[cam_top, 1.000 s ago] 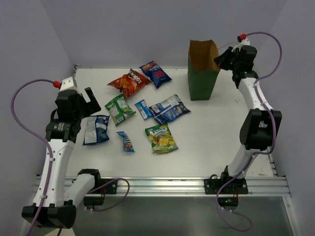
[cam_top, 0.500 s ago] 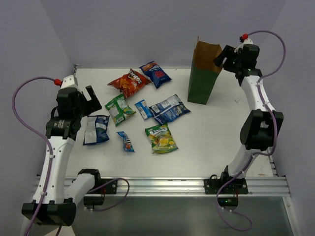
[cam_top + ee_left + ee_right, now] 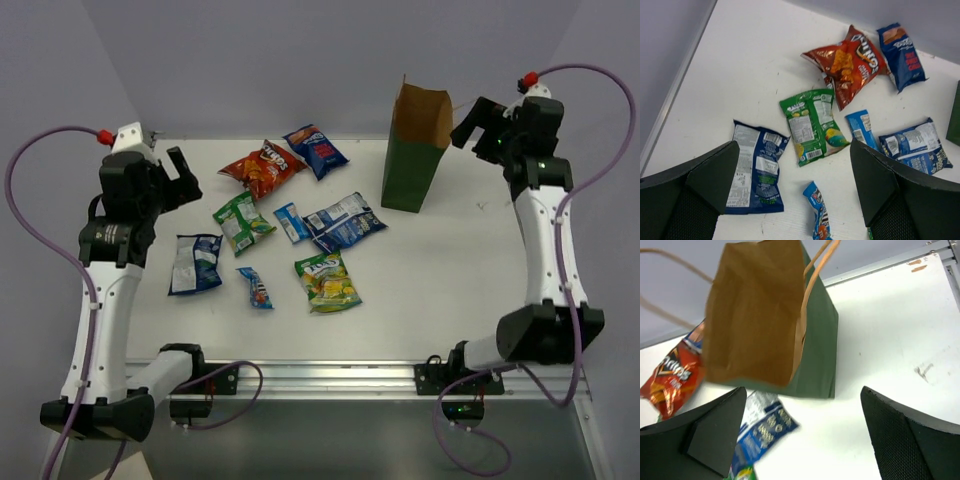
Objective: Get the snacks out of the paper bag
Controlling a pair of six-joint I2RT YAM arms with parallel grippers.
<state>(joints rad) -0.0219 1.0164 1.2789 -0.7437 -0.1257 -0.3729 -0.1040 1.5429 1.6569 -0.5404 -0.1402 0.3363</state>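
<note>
Top external shows 8 snacks [image 3: 327,282] spread left of the upright bag [image 3: 410,165], which is likely emptied. The left gripper [image 3: 184,174] and the right gripper [image 3: 473,121] beside the bag both gape wide, holding nothing.

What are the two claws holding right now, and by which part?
Nothing. The left claw hangs open above the snacks, and the right claw is open near the paper bag, gripping no part of it.

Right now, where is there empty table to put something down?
Bare table: the right side, from the paper bag to the near edge, and the strip nearer than the yellow-green packet. Crowded: left-middle, with snack packets.
</note>
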